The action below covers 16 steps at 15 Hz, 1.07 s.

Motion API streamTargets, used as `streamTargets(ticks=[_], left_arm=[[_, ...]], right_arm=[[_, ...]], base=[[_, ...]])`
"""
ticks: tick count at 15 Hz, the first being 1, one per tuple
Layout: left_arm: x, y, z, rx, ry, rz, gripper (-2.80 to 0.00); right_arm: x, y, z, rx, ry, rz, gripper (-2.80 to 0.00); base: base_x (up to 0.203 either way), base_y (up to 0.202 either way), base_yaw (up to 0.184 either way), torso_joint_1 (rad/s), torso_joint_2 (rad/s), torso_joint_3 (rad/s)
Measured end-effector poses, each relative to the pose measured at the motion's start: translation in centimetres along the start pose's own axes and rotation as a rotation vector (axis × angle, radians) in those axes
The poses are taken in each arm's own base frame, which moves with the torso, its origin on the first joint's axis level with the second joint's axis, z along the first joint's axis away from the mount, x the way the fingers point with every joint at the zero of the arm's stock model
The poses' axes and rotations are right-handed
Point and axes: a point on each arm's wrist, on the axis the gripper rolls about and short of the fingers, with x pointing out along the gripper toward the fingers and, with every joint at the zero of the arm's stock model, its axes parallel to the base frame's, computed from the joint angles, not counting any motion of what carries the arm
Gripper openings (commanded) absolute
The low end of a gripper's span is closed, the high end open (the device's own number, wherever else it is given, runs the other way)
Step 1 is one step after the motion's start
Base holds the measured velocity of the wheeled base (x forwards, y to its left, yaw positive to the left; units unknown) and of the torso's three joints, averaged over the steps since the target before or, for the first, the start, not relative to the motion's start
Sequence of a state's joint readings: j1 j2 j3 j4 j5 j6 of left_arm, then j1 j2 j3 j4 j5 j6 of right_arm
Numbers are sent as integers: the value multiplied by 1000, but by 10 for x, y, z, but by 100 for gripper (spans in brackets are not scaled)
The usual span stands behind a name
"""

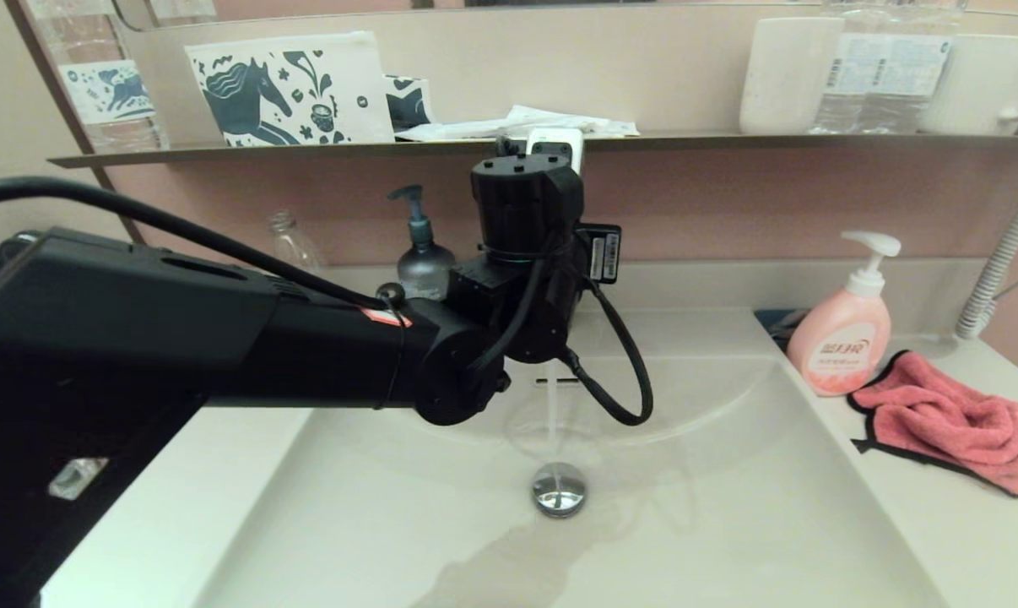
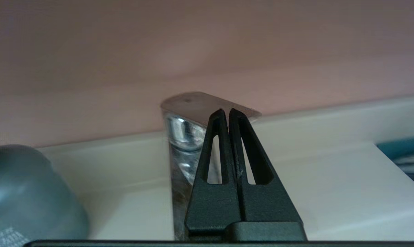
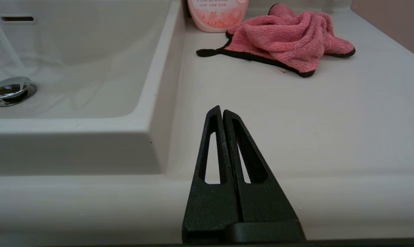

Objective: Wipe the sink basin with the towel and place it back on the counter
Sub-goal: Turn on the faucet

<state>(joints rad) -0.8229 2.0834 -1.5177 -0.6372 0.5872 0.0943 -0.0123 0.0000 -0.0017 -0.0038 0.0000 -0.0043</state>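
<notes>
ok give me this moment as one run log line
left gripper: shut, at faucet handle | water running into sink basin | towel: on counter, untouched | right gripper: shut, idle over counter

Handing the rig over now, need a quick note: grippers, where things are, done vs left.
Left gripper: shut, empty, tips at the chrome faucet handle behind the basin; water is running.
Right gripper: shut, empty, low at the counter's front edge, well short of the towel.
Coral-pink fluffy towel with black trim: crumpled on the cream-white counter, right of the basin, beside the pink pump soap bottle.
Cream-white rectangular sink basin: wet, stream falling to the round chrome drain plug.
Done: nothing visibly wiped.
Left: grasp towel, wipe basin, return it to the counter.
</notes>
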Motion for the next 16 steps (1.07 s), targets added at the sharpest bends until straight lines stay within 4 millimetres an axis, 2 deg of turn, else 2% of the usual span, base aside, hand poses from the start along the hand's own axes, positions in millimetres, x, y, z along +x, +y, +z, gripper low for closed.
streamTargets(ticks=[9, 16], left_arm=[[-18, 6, 9, 19, 6, -7, -280], [-12, 11, 22, 35, -39, -19, -280]], right_arm=[[0, 0, 0, 0, 0, 0, -280], [0, 0, 0, 0, 0, 0, -280]], base=[[0, 0, 0, 0, 0, 0], [0, 0, 0, 0, 0, 0]])
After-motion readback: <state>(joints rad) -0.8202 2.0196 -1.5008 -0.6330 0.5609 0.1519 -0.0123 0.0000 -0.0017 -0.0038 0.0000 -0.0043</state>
